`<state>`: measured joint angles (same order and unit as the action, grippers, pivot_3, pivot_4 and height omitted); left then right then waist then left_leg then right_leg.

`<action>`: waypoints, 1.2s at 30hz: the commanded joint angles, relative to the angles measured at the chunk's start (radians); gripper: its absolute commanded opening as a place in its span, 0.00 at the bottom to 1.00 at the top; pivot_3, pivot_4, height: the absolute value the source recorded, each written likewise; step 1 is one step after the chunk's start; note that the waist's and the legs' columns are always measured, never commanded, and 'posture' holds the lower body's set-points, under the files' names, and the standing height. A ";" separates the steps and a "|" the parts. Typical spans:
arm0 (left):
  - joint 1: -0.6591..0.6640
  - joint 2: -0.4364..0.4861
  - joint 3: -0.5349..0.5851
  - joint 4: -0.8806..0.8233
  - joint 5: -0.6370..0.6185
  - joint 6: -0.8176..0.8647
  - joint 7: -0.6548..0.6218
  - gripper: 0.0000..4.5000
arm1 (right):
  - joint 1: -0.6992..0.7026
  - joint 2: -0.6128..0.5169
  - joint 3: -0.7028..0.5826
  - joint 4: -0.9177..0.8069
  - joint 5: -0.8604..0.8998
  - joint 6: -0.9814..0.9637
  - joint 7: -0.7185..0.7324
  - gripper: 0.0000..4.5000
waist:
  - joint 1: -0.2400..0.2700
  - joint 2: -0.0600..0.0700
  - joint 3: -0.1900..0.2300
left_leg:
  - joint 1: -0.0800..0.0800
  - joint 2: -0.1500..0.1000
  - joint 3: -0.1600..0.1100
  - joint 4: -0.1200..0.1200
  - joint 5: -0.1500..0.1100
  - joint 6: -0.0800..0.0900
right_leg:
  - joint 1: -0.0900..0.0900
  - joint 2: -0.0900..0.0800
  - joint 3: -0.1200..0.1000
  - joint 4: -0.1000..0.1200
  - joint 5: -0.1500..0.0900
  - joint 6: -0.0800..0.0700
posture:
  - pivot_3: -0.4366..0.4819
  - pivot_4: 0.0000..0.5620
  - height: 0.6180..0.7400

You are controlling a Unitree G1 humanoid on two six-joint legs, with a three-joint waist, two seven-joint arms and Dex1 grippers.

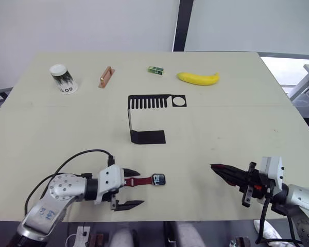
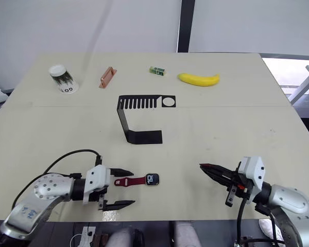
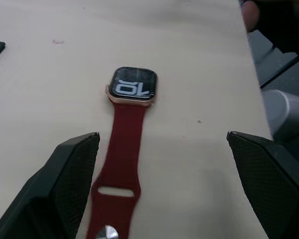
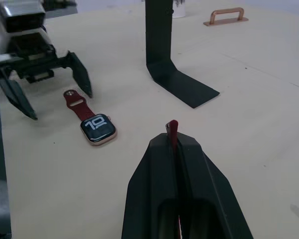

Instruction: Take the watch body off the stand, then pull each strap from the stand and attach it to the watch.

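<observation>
Right wrist view is showing the right gripper point(image 4: 173, 142) closing its fingers on a thin red strip, which I take to be the second strap point(image 4: 173, 130), though only its tip is peeking out. From the head views, the left gripper point(image 1: 134, 188) is lying near the table's front edge with its fingers spread wide, holding nothing; the first strap point(image 1: 140, 180) is lying on the table between them, already joined to the watch point(image 1: 159, 179), whose lit screen is facing up. The right gripper is hovering well apart from the watch, on its free side, pointing toward it.

So the last step seems to be in hand: attaching the second strap. The next move is calling for the left gripper to pinch the watch or its strap steady while the right brings the strap's end to the bare edge of the case and slides it in.

Farther back, the stand point(image 1: 144, 116) is sitting empty at mid-table.
</observation>
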<state>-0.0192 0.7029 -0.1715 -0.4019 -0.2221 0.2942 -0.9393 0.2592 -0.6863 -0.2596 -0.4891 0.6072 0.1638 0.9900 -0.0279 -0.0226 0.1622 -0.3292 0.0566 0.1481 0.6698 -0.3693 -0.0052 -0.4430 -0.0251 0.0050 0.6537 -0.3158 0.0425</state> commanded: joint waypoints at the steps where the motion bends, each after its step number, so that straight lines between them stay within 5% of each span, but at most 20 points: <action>1: -0.051 -0.039 -0.061 0.043 0.060 -0.030 0.026 0.98 | 0.015 -0.009 -0.013 -0.055 0.024 0.021 -0.006 0.00 | 0.001 0.000 0.000 | 0.000 0.000 0.000 0.000 0.000 0.000 | 0.000 0.000 0.000 0.000 0.000 0.000 | 0.48 0.27 0.98; 14: -0.148 -0.146 -0.161 0.125 0.141 -0.032 0.063 0.98 | 0.040 -0.011 -0.029 -0.142 0.043 0.102 -0.049 0.00 | 0.002 0.000 0.000 | -0.001 0.000 0.000 0.007 0.000 0.001 | 0.000 0.000 0.000 0.005 0.000 0.000 | 0.48 0.27 0.98; 28: -0.143 -0.124 -0.165 0.182 0.153 -0.062 0.051 0.98 | 0.011 -0.003 -0.020 -0.149 0.043 0.129 -0.076 0.00 | 0.000 -0.001 -0.001 | 0.000 0.001 -0.001 0.009 -0.001 0.001 | 0.001 0.000 0.000 0.006 0.000 0.000 | 0.48 0.27 0.98; 31: -0.137 -0.131 -0.168 0.200 0.154 -0.052 0.059 0.81 | 0.005 -0.004 -0.020 -0.152 0.046 0.134 -0.082 0.00 | 0.001 -0.001 -0.001 | 0.000 0.000 -0.001 0.009 -0.001 0.001 | 0.001 0.000 0.000 0.006 0.000 0.000 | 0.48 0.27 0.98; 35: -0.130 -0.130 -0.170 0.235 0.171 -0.062 0.070 0.38 | -0.001 -0.005 -0.023 -0.158 0.051 0.145 -0.089 0.00 | 0.001 -0.001 -0.001 | 0.002 0.000 -0.001 0.010 -0.001 0.001 | 0.004 0.000 0.000 0.006 0.000 0.000 | 0.48 0.27 0.98; 36: -0.129 -0.130 -0.170 0.244 0.172 -0.063 0.072 0.35 | -0.002 -0.005 -0.023 -0.162 0.053 0.148 -0.091 0.00 | 0.001 -0.001 -0.001 | 0.005 0.001 -0.001 0.010 -0.001 0.001 | 0.007 0.000 0.000 0.006 0.000 0.000 | 0.48 0.27 0.98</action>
<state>-0.1694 0.5588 -0.3416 -0.2283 -0.0980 0.2039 -0.8957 0.2594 -0.6910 -0.2665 -0.6072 0.6360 0.3113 0.9103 -0.0267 -0.0235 0.1611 -0.3188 0.0572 0.1468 0.6775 -0.3706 -0.0036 -0.4293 -0.0254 0.0046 0.6576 -0.3159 0.0428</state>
